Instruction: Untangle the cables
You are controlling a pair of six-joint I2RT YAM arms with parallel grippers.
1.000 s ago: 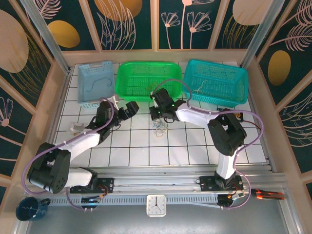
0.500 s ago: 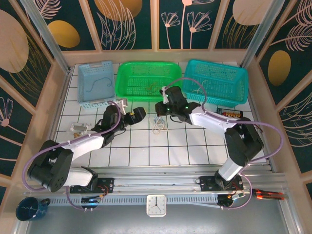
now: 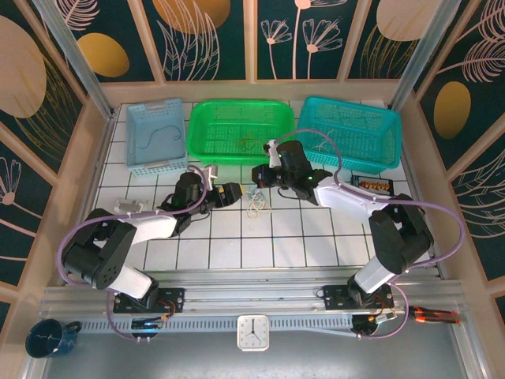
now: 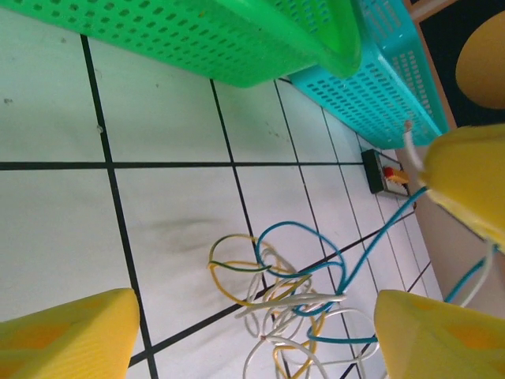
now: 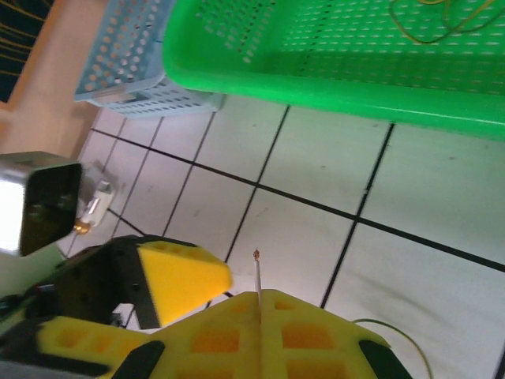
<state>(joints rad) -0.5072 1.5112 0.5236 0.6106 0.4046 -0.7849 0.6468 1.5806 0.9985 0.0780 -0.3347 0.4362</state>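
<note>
At the near edge we note a white square clock (image 3: 252,332), its dial marks too small to read, and a dark blue mug (image 3: 47,337) at the left corner. Past the rail (image 3: 237,278) that carries both arm bases, two rows of bare white tiles on the worktop (image 3: 237,245) give open room between the two arms. The cables (image 4: 288,304) lie as one loose tangle of teal, yellow-green and white strands on the central tiles, near the green basket (image 3: 239,130) but apart from its front rim. The left tool (image 3: 230,193) sits low just left of the tangle with its jaws wide apart and nothing gripped; in the left wrist view its yellow fingers (image 4: 67,335) stand either side of the loops. The right tool (image 3: 259,175) hovers above the tangle, between it and the green basket, with its jaws closed on a strand of the cables. A whitish wire end (image 5: 258,272) sticks out from between its pads, and a teal strand runs taut down into the tangle. To the right, a small black box (image 3: 371,183) carries coloured marks too small to read. A small pale object (image 3: 126,207) lies near the left border. Along the far edge stand a light-blue basket (image 3: 156,136) holding a dark wire, the green basket with a gold wire, and a teal basket (image 3: 347,133).
</note>
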